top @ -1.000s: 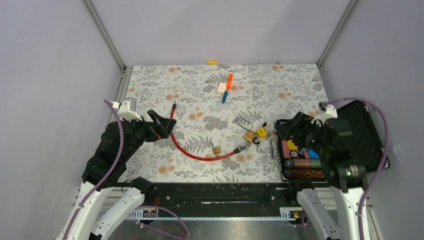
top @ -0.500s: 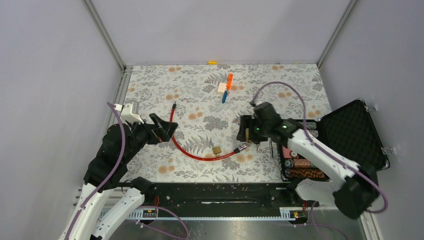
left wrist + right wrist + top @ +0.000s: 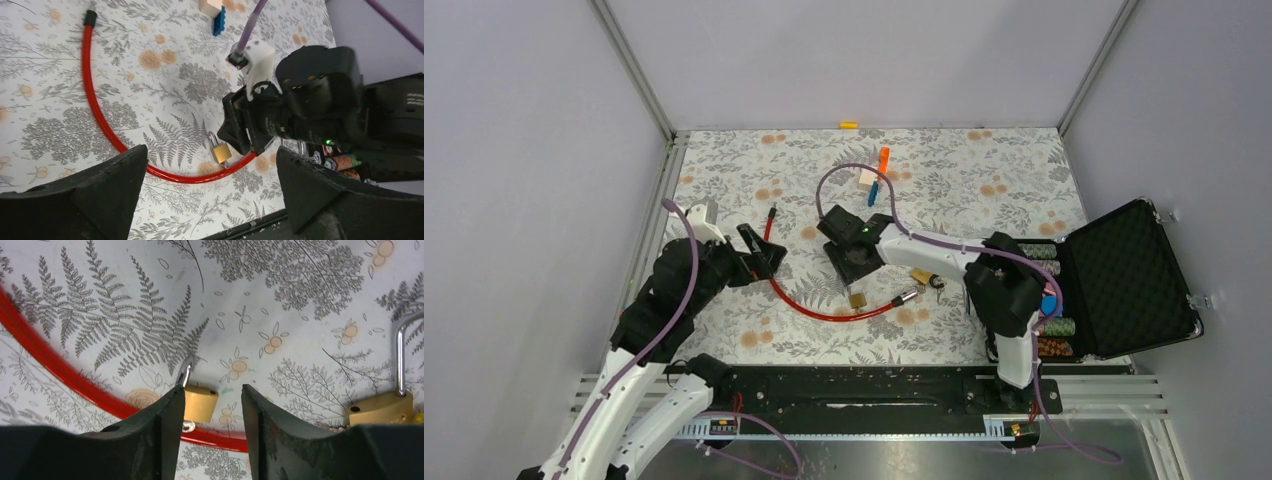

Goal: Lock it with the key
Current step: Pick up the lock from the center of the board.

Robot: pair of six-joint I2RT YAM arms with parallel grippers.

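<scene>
Hanging wide open and empty, the left gripper is nearest. Past it, the small brass padlock lies just beside the red cable, seen between the right gripper's slightly parted, empty fingers. White and blue blocks sit far back.

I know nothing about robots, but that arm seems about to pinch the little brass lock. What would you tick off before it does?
1. Right gripper open: ok, jaws apart.
2. Small padlock inside the gap: ok, though nearer one finger.
3. Red cable out of the pinch: cannot tell, it runs right beside the small padlock.
4. Small padlock's shackle open or shut: cannot tell.
5. Left gripper open and apart from the right arm: ok.
6. Larger padlock clear of the grasp: ok, lying off to one side.
</scene>
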